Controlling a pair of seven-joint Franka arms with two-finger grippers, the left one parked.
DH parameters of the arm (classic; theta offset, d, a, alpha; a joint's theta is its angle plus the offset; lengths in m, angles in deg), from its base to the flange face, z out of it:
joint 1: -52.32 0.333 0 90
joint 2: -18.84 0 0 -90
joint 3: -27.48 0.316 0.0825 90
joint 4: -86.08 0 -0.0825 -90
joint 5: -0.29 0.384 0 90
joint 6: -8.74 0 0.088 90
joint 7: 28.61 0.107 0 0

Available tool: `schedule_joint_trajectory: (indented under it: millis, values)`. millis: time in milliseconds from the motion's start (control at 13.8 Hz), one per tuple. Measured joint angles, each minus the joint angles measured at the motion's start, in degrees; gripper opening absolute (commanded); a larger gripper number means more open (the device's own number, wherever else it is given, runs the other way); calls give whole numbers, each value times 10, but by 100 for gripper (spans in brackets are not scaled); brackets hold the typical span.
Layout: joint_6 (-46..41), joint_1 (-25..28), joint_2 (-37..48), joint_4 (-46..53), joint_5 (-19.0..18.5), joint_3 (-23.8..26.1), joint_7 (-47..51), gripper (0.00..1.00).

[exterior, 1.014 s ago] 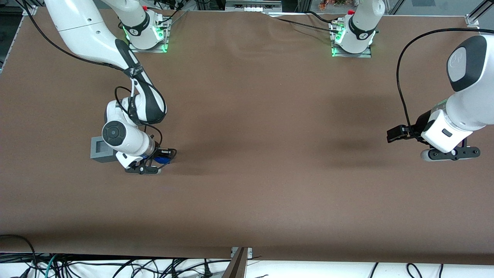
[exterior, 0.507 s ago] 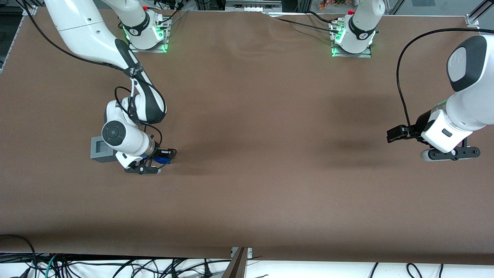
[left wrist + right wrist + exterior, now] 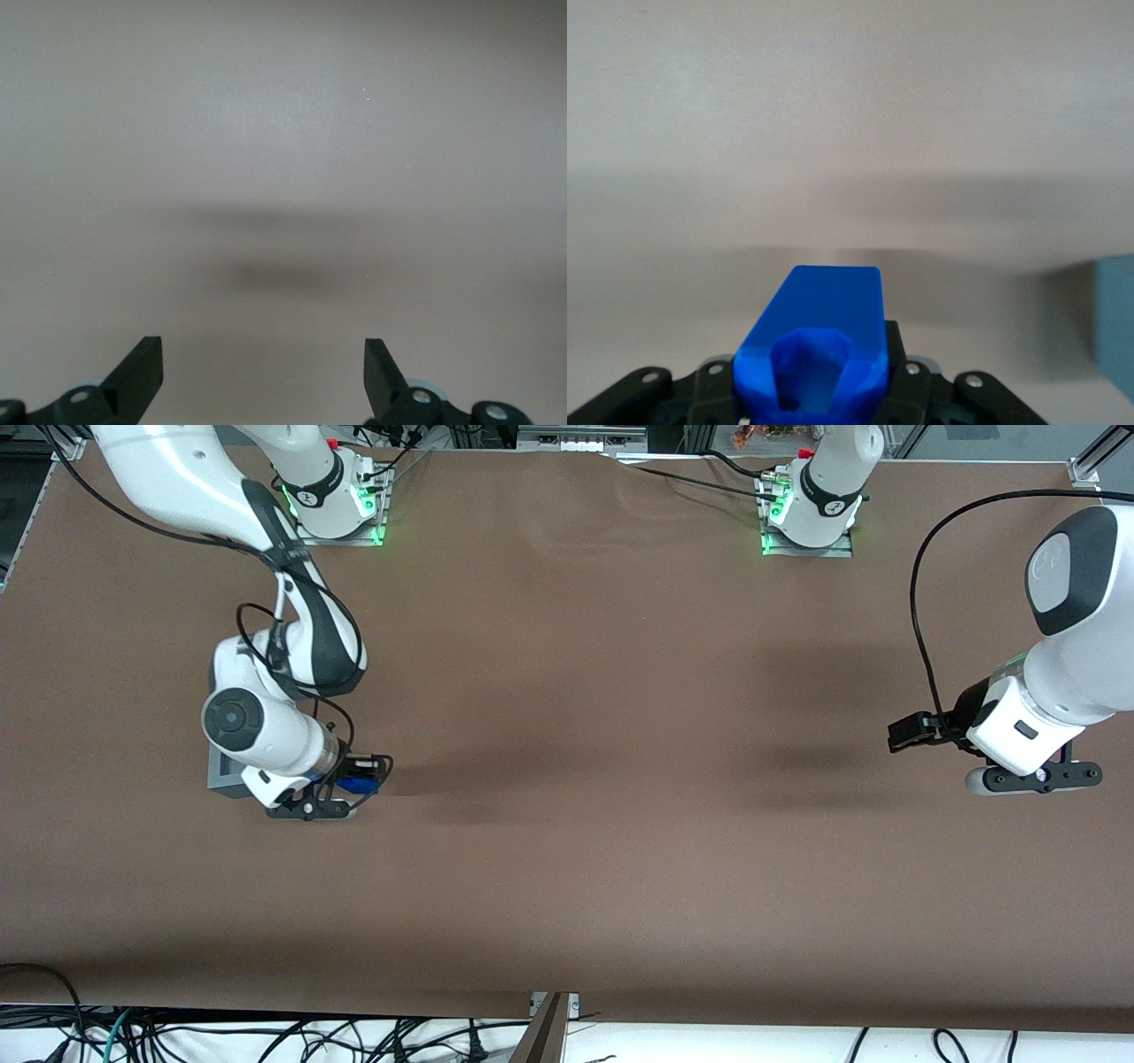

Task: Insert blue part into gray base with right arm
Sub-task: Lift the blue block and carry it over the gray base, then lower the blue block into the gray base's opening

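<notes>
The right arm's gripper [image 3: 358, 776] hangs low over the brown table and is shut on the blue part [image 3: 356, 785]. In the right wrist view the blue part [image 3: 822, 341] fills the space between the black fingers [image 3: 911, 382], with its hollow end toward the camera, and the gripper [image 3: 817, 390] holds it clear of the table. The gray base [image 3: 221, 776] sits on the table beside the gripper, mostly hidden under the arm's white wrist. Only one edge of the base [image 3: 1116, 320] shows in the right wrist view.
The brown table cloth [image 3: 567, 824] spreads wide toward the parked arm's end. The arms' mounting bases [image 3: 341, 505] with green lights stand at the table edge farthest from the front camera. Cables hang below the near edge [image 3: 266, 1036].
The right arm has moved up, carrying the blue part with it. Its wrist now covers more of the base.
</notes>
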Motion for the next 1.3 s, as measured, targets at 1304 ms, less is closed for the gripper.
schedule_joint_trajectory:
  millis: [1304]
  values:
    - [-62, -34, 35, -7, -5, -158, -283, 16]
